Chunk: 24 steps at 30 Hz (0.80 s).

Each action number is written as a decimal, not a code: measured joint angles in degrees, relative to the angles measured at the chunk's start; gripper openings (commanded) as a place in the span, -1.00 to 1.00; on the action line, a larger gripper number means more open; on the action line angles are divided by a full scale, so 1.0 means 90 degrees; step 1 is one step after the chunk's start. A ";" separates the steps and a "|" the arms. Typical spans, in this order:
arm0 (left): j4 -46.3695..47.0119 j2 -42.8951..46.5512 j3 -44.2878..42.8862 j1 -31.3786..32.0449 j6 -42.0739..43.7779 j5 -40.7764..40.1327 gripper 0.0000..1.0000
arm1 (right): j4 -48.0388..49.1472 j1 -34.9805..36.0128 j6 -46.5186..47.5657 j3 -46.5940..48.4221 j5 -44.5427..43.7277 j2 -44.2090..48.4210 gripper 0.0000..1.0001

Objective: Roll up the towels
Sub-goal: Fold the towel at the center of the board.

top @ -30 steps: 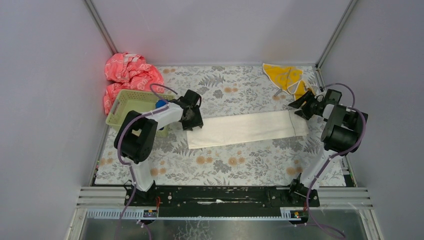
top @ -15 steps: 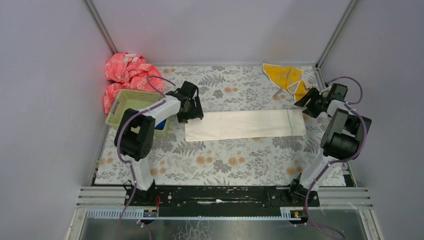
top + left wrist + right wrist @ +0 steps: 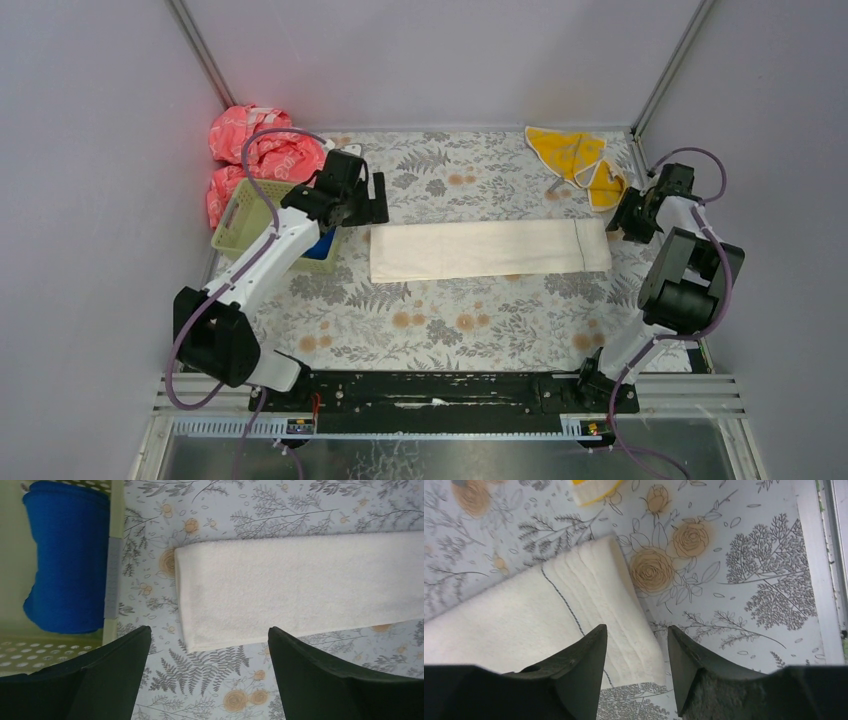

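Observation:
The long cream-white towel [image 3: 490,250] lies flat across the middle of the flowered mat. My left gripper [image 3: 378,208] hovers just off its left end [image 3: 300,587], open wide [image 3: 207,630], with the towel's end showing between its fingers. My right gripper [image 3: 617,224] hangs over the towel's right end [image 3: 549,620], open [image 3: 636,628] and holding nothing; the towel's corner lies below the gap. The royal blue towel [image 3: 65,560] sits rolled in the basket [image 3: 250,215]. Crumpled at the back right is the yellow-orange towel [image 3: 570,155], its corner showing in the right wrist view [image 3: 591,490].
A pink-red patterned cloth [image 3: 255,150] is bunched in the back left corner behind the pale green basket [image 3: 112,555]. A metal frame rail [image 3: 824,555] runs along the mat's right edge, close to my right gripper.
The left arm has pulled back toward the basket and opened wider, letting go of the cream towel's left end. The right gripper drew rightward and its jaws narrowed. The towel now lies straight.

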State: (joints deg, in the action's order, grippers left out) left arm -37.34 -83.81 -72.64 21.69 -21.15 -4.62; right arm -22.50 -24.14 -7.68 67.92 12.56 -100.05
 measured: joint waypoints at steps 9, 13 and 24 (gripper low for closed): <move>-0.0002 0.0350 0.0746 0.0000 0.0289 -0.0362 0.77 | -0.0542 0.0415 0.0571 0.0194 -0.0447 -0.0272 0.02; -0.0002 0.0512 0.0867 0.0000 0.0328 -0.0423 0.76 | -0.0641 0.0600 0.0714 0.0248 -0.0517 -0.0648 0.02; 0.0005 0.0559 0.0867 0.0000 0.0340 -0.0459 0.76 | -0.0743 0.0886 0.0879 0.0316 -0.1001 -0.0979 -0.09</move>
State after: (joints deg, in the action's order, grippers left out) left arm -37.30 -78.78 -64.84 21.69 -18.09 -8.75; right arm -29.19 -16.16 0.23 70.76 3.55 -108.86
